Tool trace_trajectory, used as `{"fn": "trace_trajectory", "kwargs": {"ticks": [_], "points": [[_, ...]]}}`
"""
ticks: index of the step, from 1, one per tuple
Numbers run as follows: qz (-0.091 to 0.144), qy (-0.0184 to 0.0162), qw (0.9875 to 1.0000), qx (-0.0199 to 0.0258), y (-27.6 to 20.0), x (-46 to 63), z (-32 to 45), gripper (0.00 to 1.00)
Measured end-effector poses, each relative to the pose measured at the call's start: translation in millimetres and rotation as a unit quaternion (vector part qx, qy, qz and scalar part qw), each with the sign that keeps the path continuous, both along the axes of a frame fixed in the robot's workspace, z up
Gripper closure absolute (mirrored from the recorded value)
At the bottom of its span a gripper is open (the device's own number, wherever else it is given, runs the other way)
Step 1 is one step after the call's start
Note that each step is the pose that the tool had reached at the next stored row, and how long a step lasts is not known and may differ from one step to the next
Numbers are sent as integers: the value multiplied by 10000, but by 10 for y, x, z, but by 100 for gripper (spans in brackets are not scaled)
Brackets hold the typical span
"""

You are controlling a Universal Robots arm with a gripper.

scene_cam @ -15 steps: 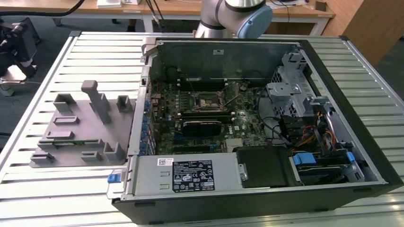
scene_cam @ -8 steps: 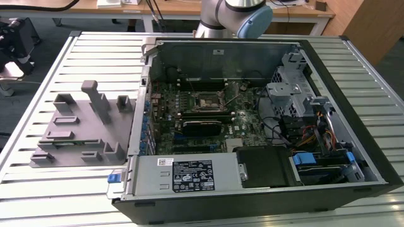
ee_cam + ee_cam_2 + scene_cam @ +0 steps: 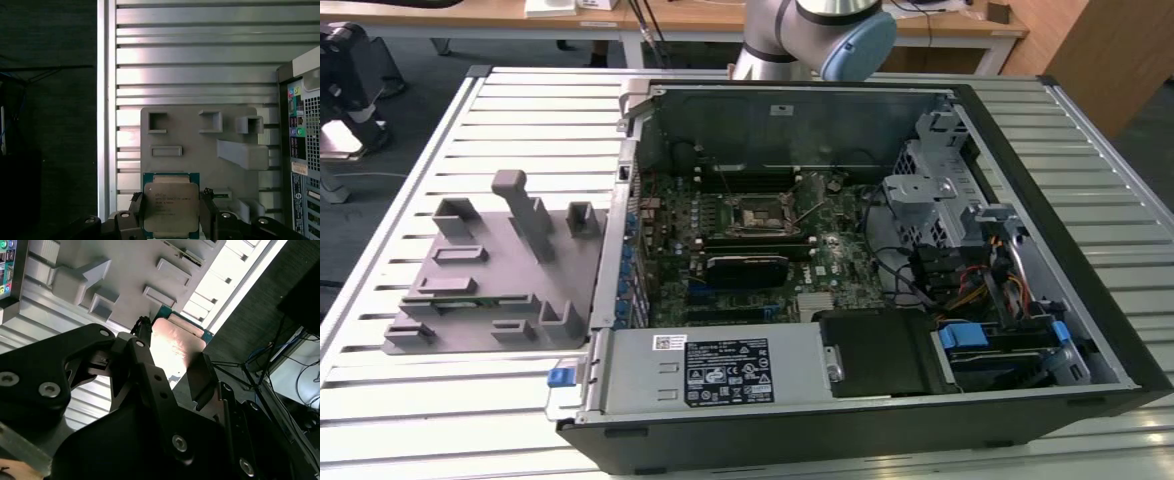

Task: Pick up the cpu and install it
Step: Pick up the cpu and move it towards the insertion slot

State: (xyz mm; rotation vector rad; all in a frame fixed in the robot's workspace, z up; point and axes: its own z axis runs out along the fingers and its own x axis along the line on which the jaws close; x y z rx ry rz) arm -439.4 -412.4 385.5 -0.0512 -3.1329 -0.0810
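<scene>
The gripper (image 3: 172,214) has the cpu (image 3: 171,207) between its fingers (image 3: 208,214), which are clamped on two opposite edges of the chip. In the first wrist view the silver-grey metal top of the cpu faces the camera, with a thin green border around it. In the second wrist view the same cpu (image 3: 175,347) is seen at a slant, its shiny face catching the light between the black fingers (image 3: 202,375) of the gripper (image 3: 172,360).

Behind the held chip in both wrist views lies the grey fixture tray (image 3: 190,135) with its raised blocks and pockets, resting on the slatted metal surface (image 3: 200,60). The cpu appears held clear of the tray rather than lying in it.

In the exterior view, a grey section of the arm (image 3: 807,35) with a pale blue joint cap rises at the upper middle of the frame, behind the open computer case (image 3: 854,400). The fixture tray (image 3: 494,270) sits on the surface (image 3: 520,110) at the exterior view's left, just beside the case. Inside the case, the motherboard (image 3: 761,230) lies flat, with the square socket frame (image 3: 758,215) near its middle.
</scene>
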Motion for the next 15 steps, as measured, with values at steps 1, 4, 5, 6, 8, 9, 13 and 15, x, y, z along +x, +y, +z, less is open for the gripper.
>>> {"fn": "trace_trajectory", "kwargs": {"ticks": [1, 4, 5, 6, 8, 9, 13, 15], "points": [[0, 0, 10000, 0, 0, 0, 0, 47], [0, 1, 10000, 0, 0, 1, 2, 47], [0, 1, 10000, -1, 1, 3, 3, 47], [0, 1, 10000, 0, 0, 24, 2, 47], [0, 1, 10000, -1, 0, 43, 3, 47], [0, 1, 10000, 0, 0, 53, 2, 47], [0, 1, 10000, -1, 0, 89, 2, 47], [0, 1, 10000, 0, 0, 105, 2, 47]]}}
